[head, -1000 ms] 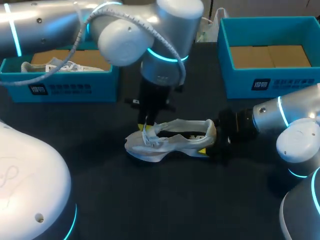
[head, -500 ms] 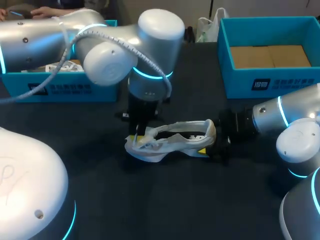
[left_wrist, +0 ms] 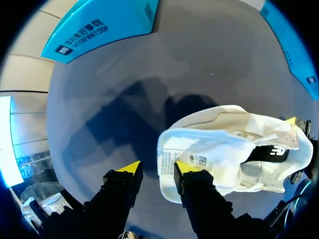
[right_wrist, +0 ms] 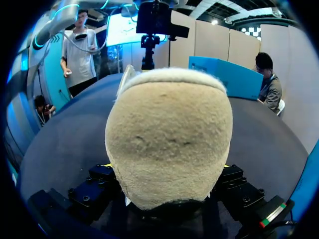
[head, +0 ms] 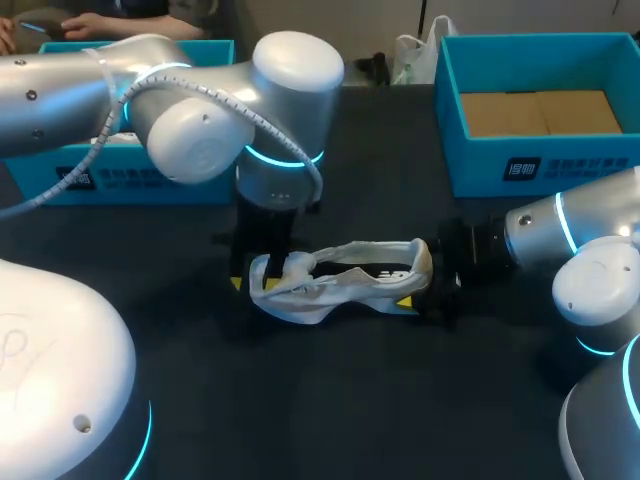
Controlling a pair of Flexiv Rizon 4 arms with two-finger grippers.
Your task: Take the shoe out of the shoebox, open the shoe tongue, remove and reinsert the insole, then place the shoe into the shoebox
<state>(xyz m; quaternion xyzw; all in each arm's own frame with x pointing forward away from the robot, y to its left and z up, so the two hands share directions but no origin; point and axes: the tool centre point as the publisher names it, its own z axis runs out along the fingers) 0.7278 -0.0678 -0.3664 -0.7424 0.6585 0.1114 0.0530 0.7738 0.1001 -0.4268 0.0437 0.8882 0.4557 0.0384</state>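
A white shoe stands upright on the dark table, toe toward my left arm and heel toward my right. Its tongue is folded out over the toe end, showing the label. My left gripper stands open at the toe, one finger against the shoe's edge and the other over bare table. In the head view this left gripper is low beside the toe. The beige heel sits between the fingers of my right gripper, which is shut on it from both sides.
A blue shoebox stands at the back left, largely hidden behind my left arm. A second blue shoebox with a cardboard floor stands at the back right. Dark table lies in front of the shoe.
My left gripper has let go of the tongue and laces, opened, and moved down and left to the toe. The tongue now lies folded forward. The right arm has not moved.
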